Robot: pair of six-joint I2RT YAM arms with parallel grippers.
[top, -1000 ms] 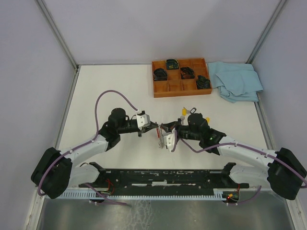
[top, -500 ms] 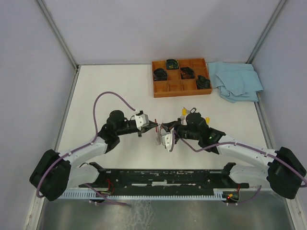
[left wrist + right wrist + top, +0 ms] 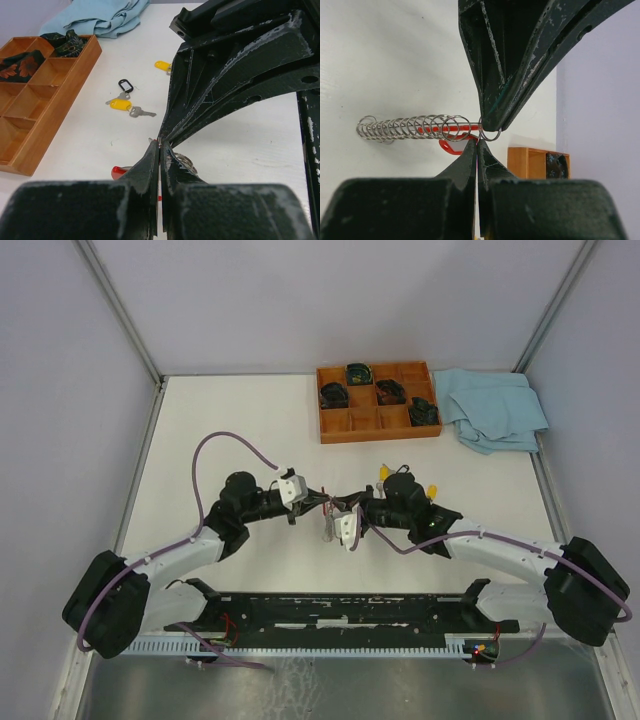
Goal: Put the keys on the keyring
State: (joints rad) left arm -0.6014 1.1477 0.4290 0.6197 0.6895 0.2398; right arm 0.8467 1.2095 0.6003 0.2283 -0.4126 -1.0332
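Note:
My left gripper [image 3: 326,503] and right gripper [image 3: 343,508] meet tip to tip above the table's middle. Both are shut on the keyring [image 3: 491,134], a thin silver ring. In the right wrist view a long wire coil [image 3: 402,128] and the curved red band [image 3: 451,146] hang from it. In the left wrist view the ring [image 3: 184,160] shows beside my left gripper [image 3: 159,145], with a red part [image 3: 119,171] below. My right gripper [image 3: 477,142] touches the ring's left edge. Two yellow-capped keys [image 3: 120,104] [image 3: 162,65] lie on the table beyond. I cannot make out the red-capped key.
A small black oval loop [image 3: 125,85] with a plain silver key lies by the nearer yellow key. A wooden compartment tray [image 3: 378,426] with dark items stands at the back. A light blue cloth [image 3: 495,408] lies to its right. The enclosure walls stand on the left, back and right.
Both grippers, still joined at the keyring, have barely moved. The right wrist has moved in closer.

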